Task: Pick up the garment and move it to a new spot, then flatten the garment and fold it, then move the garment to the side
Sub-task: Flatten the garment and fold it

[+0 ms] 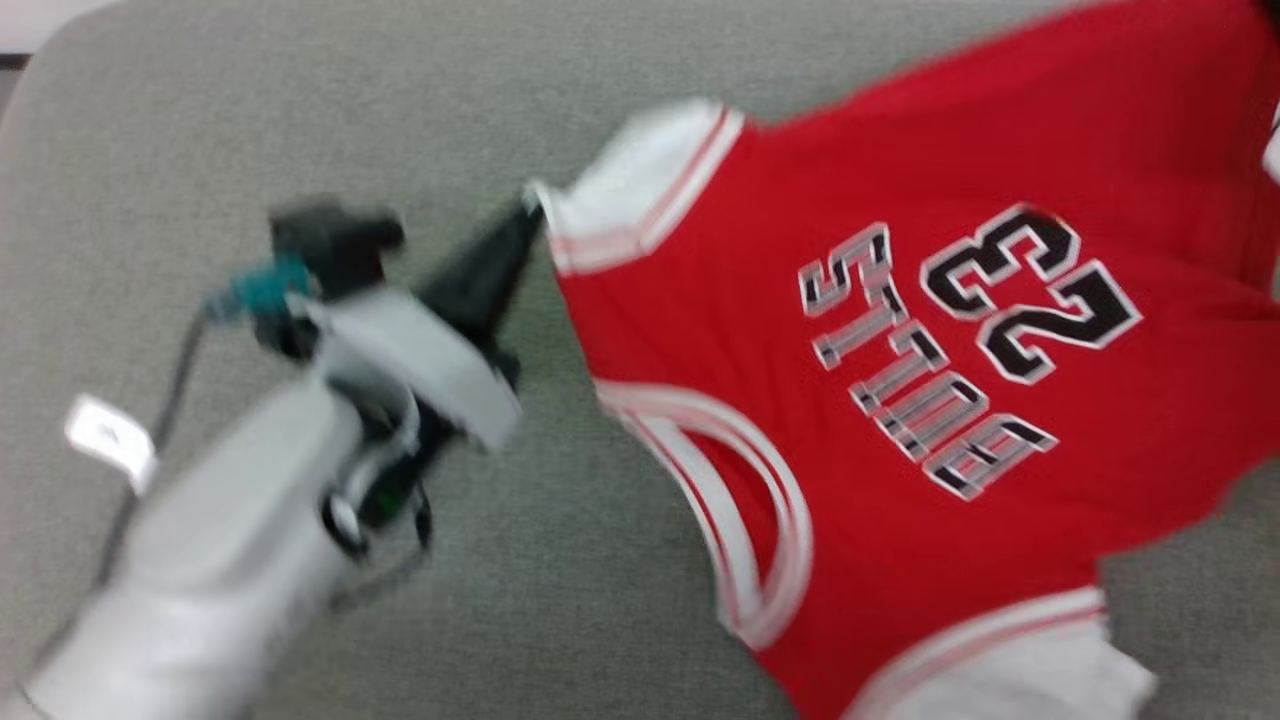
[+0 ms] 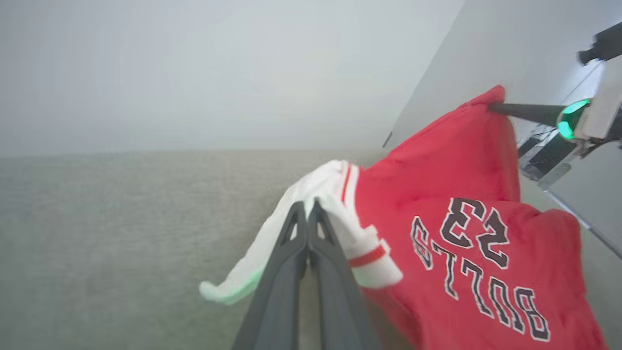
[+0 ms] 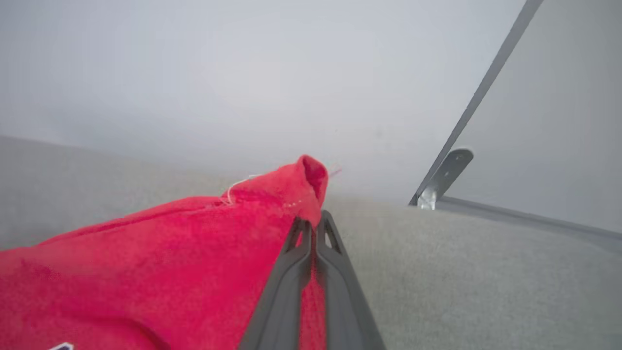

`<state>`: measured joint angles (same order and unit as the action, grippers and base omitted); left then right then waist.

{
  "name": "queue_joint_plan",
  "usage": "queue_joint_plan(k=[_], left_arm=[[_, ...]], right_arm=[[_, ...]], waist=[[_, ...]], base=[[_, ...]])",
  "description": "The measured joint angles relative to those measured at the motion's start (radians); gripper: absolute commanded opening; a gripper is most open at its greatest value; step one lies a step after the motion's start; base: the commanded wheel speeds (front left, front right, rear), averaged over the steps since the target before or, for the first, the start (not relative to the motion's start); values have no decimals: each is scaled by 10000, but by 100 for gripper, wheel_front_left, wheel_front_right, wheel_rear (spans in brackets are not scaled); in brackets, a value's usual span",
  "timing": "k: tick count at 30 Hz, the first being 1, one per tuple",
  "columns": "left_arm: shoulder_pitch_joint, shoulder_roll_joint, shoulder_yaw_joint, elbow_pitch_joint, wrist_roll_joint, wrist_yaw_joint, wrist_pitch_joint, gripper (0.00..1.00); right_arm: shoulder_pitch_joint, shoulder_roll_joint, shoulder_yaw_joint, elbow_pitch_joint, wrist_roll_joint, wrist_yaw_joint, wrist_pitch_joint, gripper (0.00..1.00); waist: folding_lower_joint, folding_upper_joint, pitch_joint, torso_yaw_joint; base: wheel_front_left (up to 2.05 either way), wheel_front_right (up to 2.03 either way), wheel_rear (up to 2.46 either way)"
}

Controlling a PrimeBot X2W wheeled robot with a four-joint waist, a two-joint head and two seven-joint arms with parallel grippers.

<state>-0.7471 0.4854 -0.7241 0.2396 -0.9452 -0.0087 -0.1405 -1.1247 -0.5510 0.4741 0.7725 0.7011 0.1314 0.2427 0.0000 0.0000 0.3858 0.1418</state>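
Left forearm [image 1: 200,570] — garment [image 1: 900,400] diagonal, collar [image 1: 748,520] nearward

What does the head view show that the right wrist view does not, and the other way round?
Head view: the full chest lettering, the white sleeves, and the left tool pinching the edge of one sleeve.
Right wrist view: the right tool shut on a red corner of the cloth, and a metal bracket on the wall behind.
Both: the red shirt over the grey cushion.
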Motion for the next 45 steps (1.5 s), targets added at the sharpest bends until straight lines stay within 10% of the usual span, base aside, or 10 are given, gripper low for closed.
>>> queue_joint_plan(k=[13, 26, 34, 45], left_arm=[[-6005, -794, 1406, 4347, -430, -491, 771, 0], [-10687, -1384, 1630, 8029, 755, -683, -1014, 0], [-9399, -1709, 1766, 8489, 140, -1189, -1172, 0], [-3634, -846, 2065, 3831, -1557, -1204, -1225, 0]], right_arm=[[-3799, 1538, -2063, 2765, -1655, 2, -2330, 0], [-6905, 2178, -3068, 4472, -3032, 2, -3919, 0], [-5638, 2337, -2253, 4523, -3089, 2, -3950, 0], [-1657, 1639, 215, 1772, -1168, 0, -3524, 0]], waist=[[0, 0, 338, -923], [1, 0, 1221, -1677], [0, 0, 1030, -1551], [0, 0, 317, -1390]], base=[[0, 0, 0], [0, 0, 0], [0, 0, 0], [0, 0, 0]])
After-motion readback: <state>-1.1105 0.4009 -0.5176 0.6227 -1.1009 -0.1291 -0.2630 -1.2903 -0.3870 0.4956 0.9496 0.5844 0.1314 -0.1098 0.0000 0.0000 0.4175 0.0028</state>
